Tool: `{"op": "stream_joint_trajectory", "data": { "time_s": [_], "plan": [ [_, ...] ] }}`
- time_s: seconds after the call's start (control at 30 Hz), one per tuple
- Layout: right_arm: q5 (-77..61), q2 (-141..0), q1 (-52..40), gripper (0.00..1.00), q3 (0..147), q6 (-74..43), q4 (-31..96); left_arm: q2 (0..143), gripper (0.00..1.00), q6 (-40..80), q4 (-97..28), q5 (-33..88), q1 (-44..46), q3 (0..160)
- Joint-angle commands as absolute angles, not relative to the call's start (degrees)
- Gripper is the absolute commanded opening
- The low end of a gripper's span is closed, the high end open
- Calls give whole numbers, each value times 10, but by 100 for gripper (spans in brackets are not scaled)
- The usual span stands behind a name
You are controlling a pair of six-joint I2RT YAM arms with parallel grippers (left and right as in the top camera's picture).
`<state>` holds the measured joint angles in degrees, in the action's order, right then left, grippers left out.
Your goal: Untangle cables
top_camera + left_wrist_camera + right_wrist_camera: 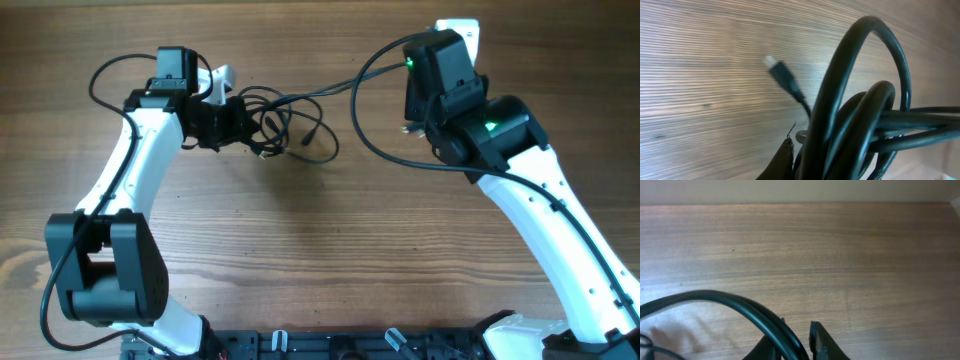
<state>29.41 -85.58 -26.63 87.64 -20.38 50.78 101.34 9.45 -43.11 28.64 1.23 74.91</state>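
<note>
1. Your left end effector [232,122] is pressed together on the cables [268,115], which are knotted left of the worktop's [330,250] centre.
2. One strand [345,85] stretches left to right and passes between the fingers of the right end effector [797,326]. You cannot tell whether it grips.
3. A plug [782,75] points up-left in the left wrist view.

Tangled cables [263,124] (one strand trailing right), wooden table [320,250]

- The overhead camera looks straight down from high up on the whole brown wood-grain table [300,260].
- The left wrist camera sits very close against the thin black cables [855,125].
- The right wrist camera looks down at a slant across the tabletop.
- All three views share table and cables.
</note>
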Motion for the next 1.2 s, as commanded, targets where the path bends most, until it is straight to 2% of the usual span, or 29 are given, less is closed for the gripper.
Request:
{"op": "stream_joint_trajectory", "data": {
  "time_s": [0.0, 0.07, 0.13, 0.2, 0.23, 0.33, 0.37, 0.53, 0.83, 0.87, 1.0, 1.17],
  "plan": [
    [236, -857, -258, 24, 886, -222, 506, 1015, 4, 81, -441, 258, 2, 748],
    [163, -867, -258, 27, 886, -204, 503, 1015, 4, 73, -442, 302, 2, 748],
    [87, -876, -258, 37, 886, -176, 496, 1015, 4, 57, -442, 356, 2, 748],
    [-6, -885, -258, 61, 886, -141, 484, 1015, 4, 47, -443, 409, 2, 748],
    [-41, -887, -258, 66, 886, -126, 479, 1015, 4, 47, -443, 429, 2, 748],
    [-89, -887, -258, 78, 886, -121, 464, 1015, 4, 47, -443, 491, 2, 748],
    [-101, -887, -258, 79, 886, -121, 459, 1015, 4, 47, -442, 506, 2, 748],
    [-243, -887, -259, 79, 886, -159, 413, 1015, 4, 74, -442, 580, 8, 748],
    [-247, -916, -295, 64, 886, -309, 353, 1015, 4, 217, -408, 526, 61, 748],
    [-245, -941, -307, 58, 886, -326, 362, 1015, 4, 277, -387, 502, 66, 748],
    [-245, -973, -309, 47, 886, -355, 374, 1015, 4, 319, -381, 496, 66, 748],
    [-245, -1007, -309, 45, 886, -383, 368, 1015, 4, 339, -382, 496, 68, 748]
  ]
}}
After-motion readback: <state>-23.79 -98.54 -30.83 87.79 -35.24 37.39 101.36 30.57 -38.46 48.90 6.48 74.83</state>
